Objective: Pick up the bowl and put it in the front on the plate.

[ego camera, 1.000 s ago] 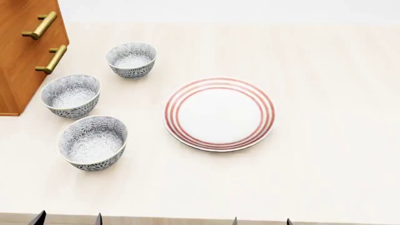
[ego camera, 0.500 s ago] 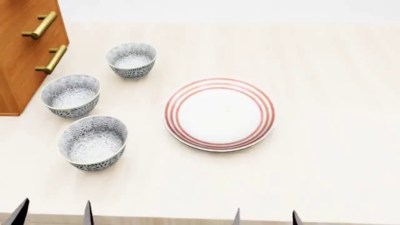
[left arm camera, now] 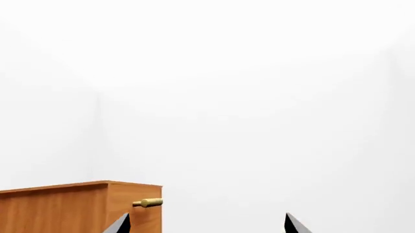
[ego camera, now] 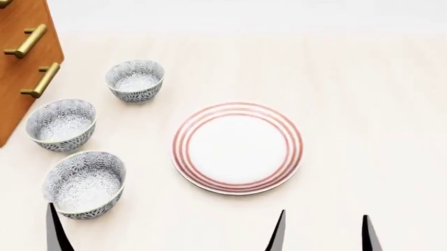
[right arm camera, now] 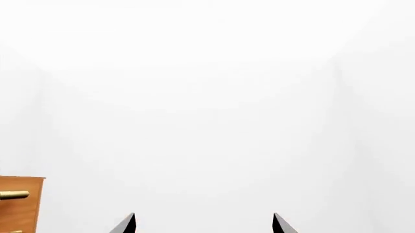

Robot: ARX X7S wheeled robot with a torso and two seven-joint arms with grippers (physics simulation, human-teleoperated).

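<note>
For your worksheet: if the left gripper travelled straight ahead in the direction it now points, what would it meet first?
Judging by the left wrist view, the left gripper points level at a blank white wall, jaws apart. The wooden cabinet lies off to one side, so the way looks free up to that wall, though depth is unclear.

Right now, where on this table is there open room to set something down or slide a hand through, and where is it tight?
Open: the tabletop right of the plate and beyond it, plus the lane between plate and bowls. Crowded: the left side, where three bowls line up beside the wooden cabinet.
</note>
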